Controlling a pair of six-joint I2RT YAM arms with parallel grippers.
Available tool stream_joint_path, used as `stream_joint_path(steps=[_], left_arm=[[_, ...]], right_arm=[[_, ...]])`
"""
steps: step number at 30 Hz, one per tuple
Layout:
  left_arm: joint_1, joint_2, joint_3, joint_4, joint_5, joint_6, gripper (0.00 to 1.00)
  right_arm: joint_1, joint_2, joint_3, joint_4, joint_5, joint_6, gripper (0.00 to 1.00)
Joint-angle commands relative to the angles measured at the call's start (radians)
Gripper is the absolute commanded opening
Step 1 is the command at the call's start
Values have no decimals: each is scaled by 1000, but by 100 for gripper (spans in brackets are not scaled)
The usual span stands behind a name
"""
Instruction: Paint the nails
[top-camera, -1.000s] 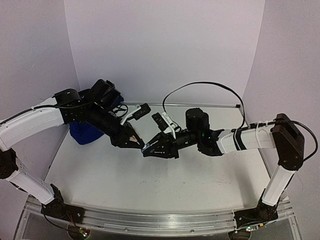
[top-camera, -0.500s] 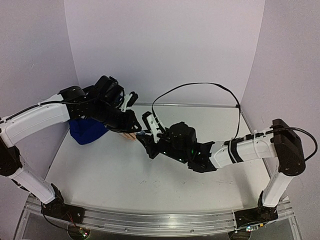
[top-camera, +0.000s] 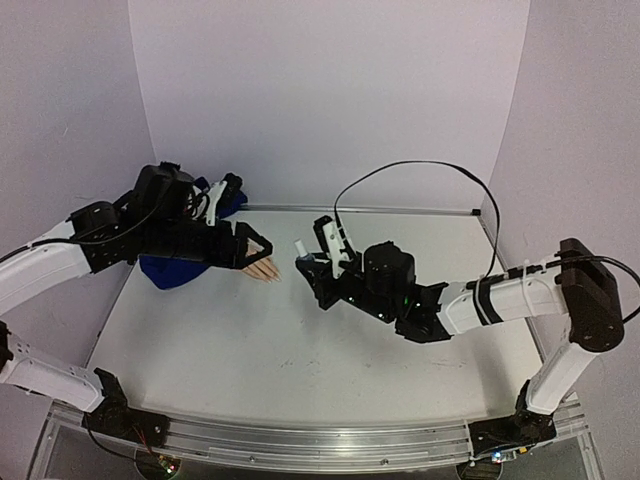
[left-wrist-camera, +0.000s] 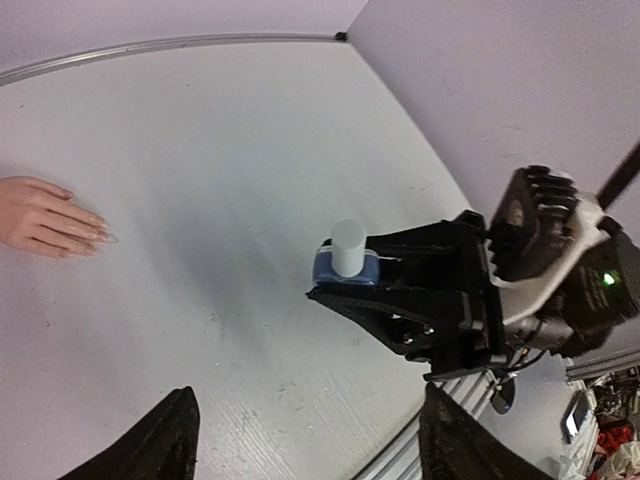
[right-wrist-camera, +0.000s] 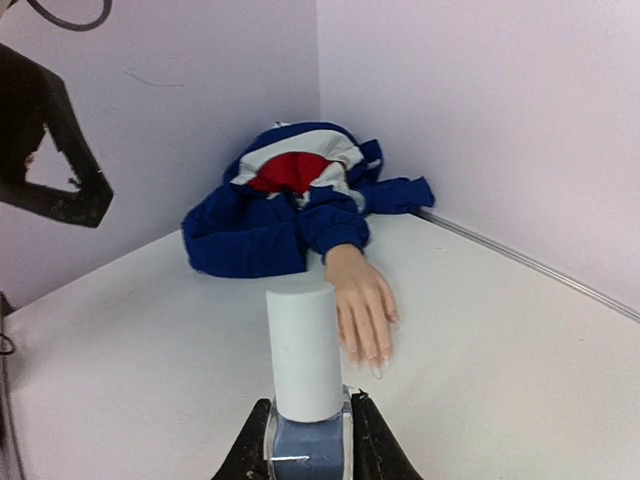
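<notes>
A white, lightly scuffed surface (top-camera: 230, 350) is enclosed by pale lilac walls (top-camera: 330, 100) at the back and on both sides. The mannequin hand (top-camera: 262, 270) is laid palm down at the left rear, emerging from a crumpled blue, red and white sleeve (top-camera: 165, 270). Its nails (right-wrist-camera: 376, 366) are pointed toward the right end effector (right-wrist-camera: 307, 445), which is clamped on the blue base of a white-capped bottle (right-wrist-camera: 303, 350) held upright near the fingertips. The left end effector (top-camera: 258, 250) is spread wide with nothing in it, close to the mannequin hand but apart from it. The nails are pale, with no paint to be seen, and part of the sleeve is hidden behind the left arm.
</notes>
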Motion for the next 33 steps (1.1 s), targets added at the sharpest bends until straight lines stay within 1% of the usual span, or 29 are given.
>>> stream_joint_path(steps=[1, 4, 6, 8, 9, 12, 14, 16, 18, 19, 20, 25, 29, 31, 33], left_arm=[[2, -131, -83, 221, 157, 72, 81], [2, -142, -103, 267, 285, 101, 85], [2, -127, -103, 306, 387, 105, 85], [1, -104, -97, 343, 472, 100, 85], [0, -90, -87, 350, 492, 100, 85], [-1, -49, -54, 356, 523, 105, 83], [-3, -26, -31, 357, 551, 114, 79], [-5, -12, -18, 357, 557, 118, 75], [-8, -2, -16, 357, 571, 118, 72], [-11, 1, -17, 357, 579, 121, 71], [-15, 3, -19, 357, 583, 123, 67], [-25, 4, -32, 355, 570, 124, 42], [-27, 6, -34, 349, 521, 124, 26], [-29, 7, -31, 346, 477, 125, 16], [-36, 12, -13, 320, 419, 131, 6]], right_arm=[[-58, -128, -25, 120, -375, 96, 0], [-124, -151, -37, 153, -636, 210, 0], [-146, -151, -29, 179, -773, 260, 0], [-152, -143, -10, 184, -874, 284, 0], [-152, -135, 0, 187, -916, 293, 0], [-151, -95, 31, 190, -1021, 305, 0], [-152, -64, 55, 197, -1075, 328, 0], [-152, -37, 64, 257, -1123, 369, 0], [-152, -30, 49, 330, -1134, 412, 0], [-151, -29, 47, 338, -1128, 421, 0], [-152, -28, 49, 339, -1125, 424, 0], [-152, -20, 56, 341, -1117, 428, 0], [-152, -24, 47, 340, -1092, 407, 0], [-153, -24, 45, 334, -1065, 390, 0], [-153, -31, 52, 259, -979, 334, 0]])
